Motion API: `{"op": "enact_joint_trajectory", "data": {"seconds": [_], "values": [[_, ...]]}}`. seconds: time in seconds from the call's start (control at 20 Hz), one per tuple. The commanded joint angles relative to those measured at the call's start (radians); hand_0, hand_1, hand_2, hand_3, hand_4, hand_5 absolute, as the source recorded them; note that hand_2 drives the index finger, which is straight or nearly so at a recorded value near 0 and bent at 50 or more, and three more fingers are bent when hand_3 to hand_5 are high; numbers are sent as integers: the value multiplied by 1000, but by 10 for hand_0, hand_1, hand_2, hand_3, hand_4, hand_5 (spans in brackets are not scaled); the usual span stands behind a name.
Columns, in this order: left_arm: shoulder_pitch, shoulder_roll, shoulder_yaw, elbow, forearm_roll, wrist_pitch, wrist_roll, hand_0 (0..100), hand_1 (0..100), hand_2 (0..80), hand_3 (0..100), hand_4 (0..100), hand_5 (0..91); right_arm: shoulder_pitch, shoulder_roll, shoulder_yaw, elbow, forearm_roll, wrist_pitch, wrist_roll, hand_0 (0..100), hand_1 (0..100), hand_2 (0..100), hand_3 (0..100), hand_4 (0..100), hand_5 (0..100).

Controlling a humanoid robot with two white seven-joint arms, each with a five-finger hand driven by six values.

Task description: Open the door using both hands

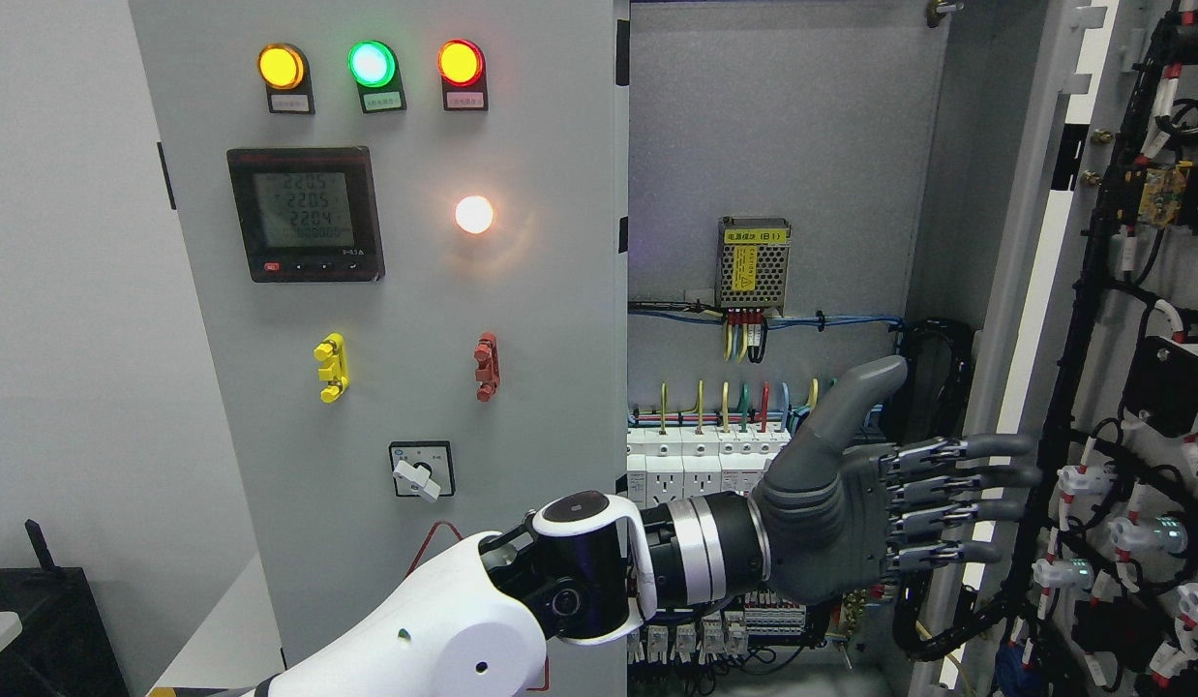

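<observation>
The grey cabinet's left door (pixel 522 319) is closed and carries lamps, a meter and a rotary switch. The right door (pixel 1030 290) stands swung open at the picture's right, its inner side covered with black wiring and white connectors. My left arm comes in from the lower left and reaches across the opening. Its hand (pixel 952 455) is open, the fingers (pixel 986 479) straight and pointing right with their tips at the open door's edge, the thumb raised. Whether the tips touch the door I cannot tell. My right hand is not visible.
Inside the cabinet (pixel 783 145) are a meshed power supply (pixel 752 263), coloured wires and a row of white breakers (pixel 691 460) just behind my wrist. A white wall lies to the left, with a dark box (pixel 38 629) at the lower left.
</observation>
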Motion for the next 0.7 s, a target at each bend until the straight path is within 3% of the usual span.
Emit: {"op": "enact_joint_trajectory", "data": {"seconds": [0.0, 0.3, 0.45, 0.65], "values": [[105, 193, 9, -112, -2, -1, -18, 0, 0, 0, 0, 42, 0, 0, 0, 0, 1, 0, 0, -1, 0, 0, 0, 0, 0, 0], [214, 310, 6, -169, -10, -1, -40, 0, 0, 0, 0, 42, 0, 0, 0, 0, 1, 0, 0, -1, 0, 0, 0, 0, 0, 0], [295, 377, 6, -218, -74, -2, -66, 0, 0, 0, 0, 42, 0, 0, 0, 0, 1, -1, 0, -1, 0, 0, 0, 0, 0, 0], [387, 423, 8, -235, -114, -2, -80, 0, 0, 0, 0, 42, 0, 0, 0, 0, 1, 0, 0, -1, 0, 0, 0, 0, 0, 0]]}}
